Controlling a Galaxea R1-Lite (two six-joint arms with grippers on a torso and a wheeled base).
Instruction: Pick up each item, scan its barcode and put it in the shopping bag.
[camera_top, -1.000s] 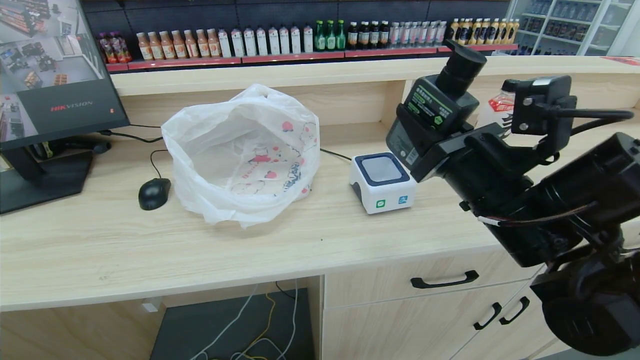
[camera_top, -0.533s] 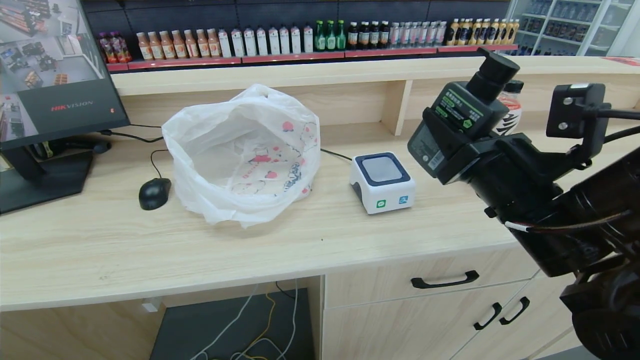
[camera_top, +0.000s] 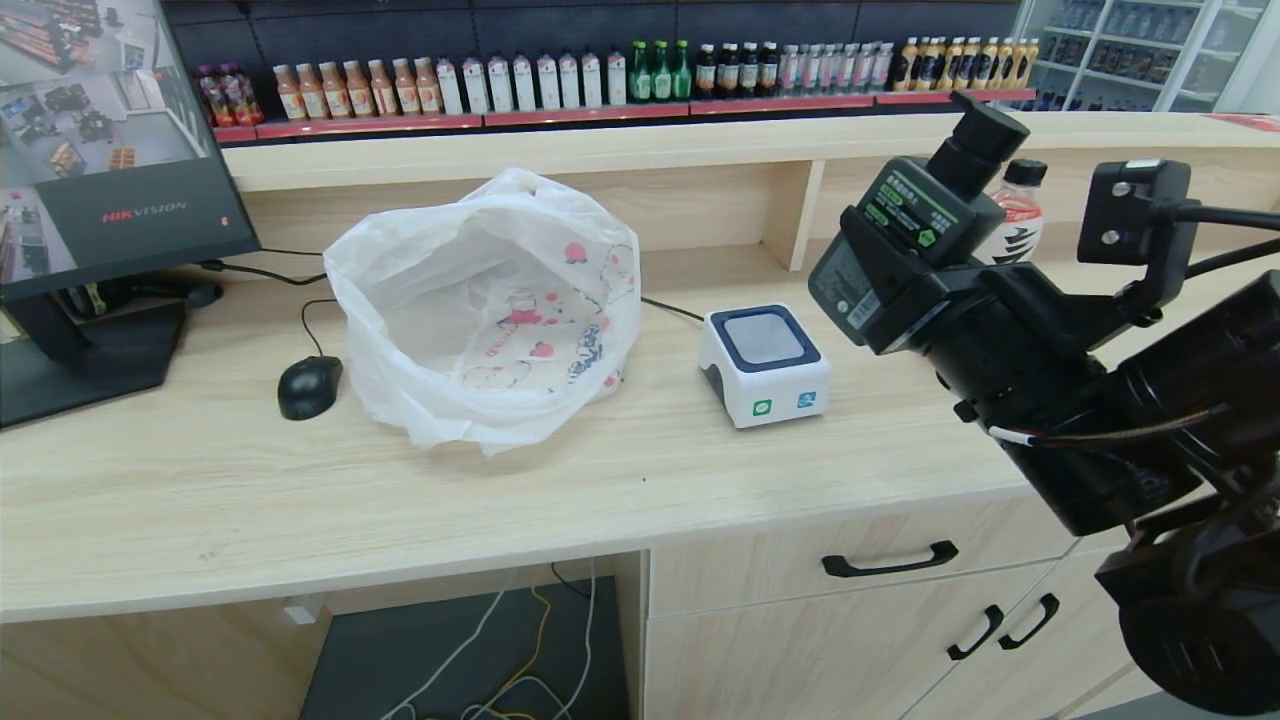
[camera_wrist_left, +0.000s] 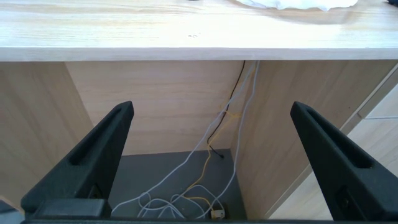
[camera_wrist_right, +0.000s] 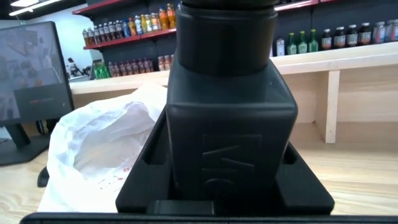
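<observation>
1. One second ago the black bottle (camera_top: 900, 225) hung closer over the scanner (camera_top: 765, 365). Half a second ago it had swung out to the right. Now it has come a little way back toward the scanner.
2. Nothing else has shifted: the shopping bag (camera_top: 490, 310), the mouse (camera_top: 308, 387) and the monitor (camera_top: 100, 150) lie where they did.
3. My right hand (camera_top: 905, 300) is clenched on the bottle's lower body and holds it in the air above the bench (camera_top: 250, 480), to the right of the scanner and apart from it.
4. The bottle is tilted, with its cap (camera_top: 985, 135) pointing up and away from me. The face carrying the barcode (camera_top: 862, 308) is turned toward my head camera, not toward the scanner.
5. My left hand (camera_wrist_left: 211, 109) hangs in front of the bench edge, released, its two fingers spread wide. It faces the recess under the bench, where loose cables (camera_wrist_left: 211, 186) hang.
6. The bottle is square-shouldered black plastic with a round black cap and a green-printed label.
7. The scanner is a small white block with a dark-framed grey window on top.
8. The bag is thin, crinkled white plastic with red and dark cartoon prints. It stands slumped with its mouth gaping, just left of the scanner.
9. The bench is pale wood grain. A second bottle (camera_top: 1010, 215), white with a black cap, stands behind the held one.
</observation>
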